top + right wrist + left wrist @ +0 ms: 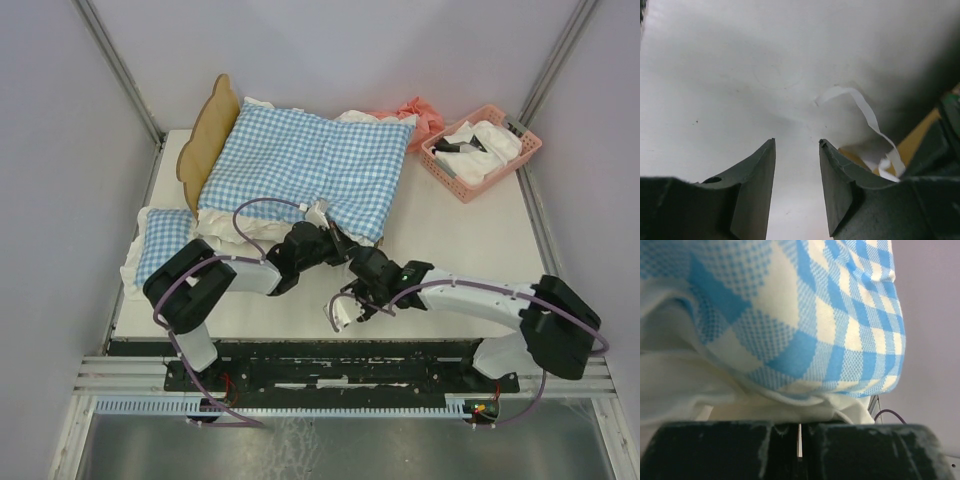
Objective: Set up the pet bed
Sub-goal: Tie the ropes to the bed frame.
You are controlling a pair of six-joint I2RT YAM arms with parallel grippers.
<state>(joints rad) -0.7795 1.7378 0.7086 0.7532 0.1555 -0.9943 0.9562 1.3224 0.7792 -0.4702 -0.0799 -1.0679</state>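
Item: pet bed (210, 135), far-left corner of the worktop (470, 240), checked cushion (300, 165) laid over it. Your left claw (799, 432) is pinched tight on the cushion frill (740, 405), likely to straighten it. Your right claw (797, 142) is half-spread and empty, near the front edge.

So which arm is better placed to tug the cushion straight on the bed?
The left arm: its jaws are shut at the cushion's near frill, apparently pinching it. The right arm's jaws stand open over bare table, holding nothing.
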